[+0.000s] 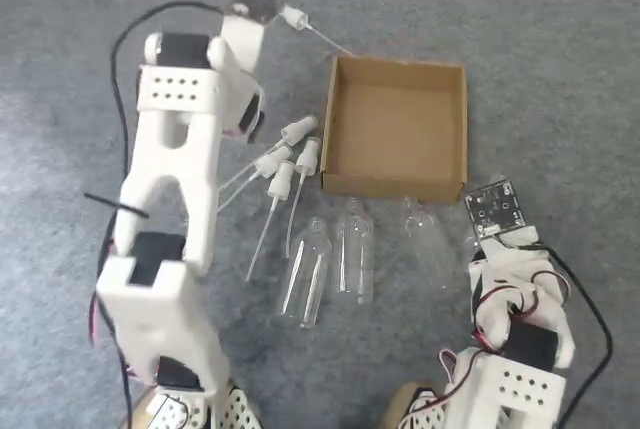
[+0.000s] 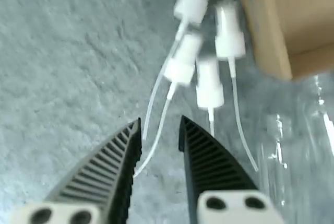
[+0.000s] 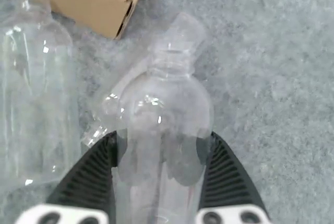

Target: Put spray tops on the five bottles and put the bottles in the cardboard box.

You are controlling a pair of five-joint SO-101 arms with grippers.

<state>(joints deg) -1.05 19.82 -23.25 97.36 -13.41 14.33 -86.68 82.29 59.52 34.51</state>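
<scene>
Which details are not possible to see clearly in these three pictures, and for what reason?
High view: the bottles are clear and faint on the carpet; their count is unsure.
Right wrist view: clear bottles overlap, so whether the right gripper holds one is unclear.
Left wrist view: the spray tops are blurred; the picture's edge cuts one bottle.

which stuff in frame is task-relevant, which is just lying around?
Job:
- spray tops
- clear bottles
- cardboard box
- left pincer, open over the tops
- right pincer, at a bottle

Just lying about:
- grey carpet
- black cable
- circuit board on an arm
</scene>
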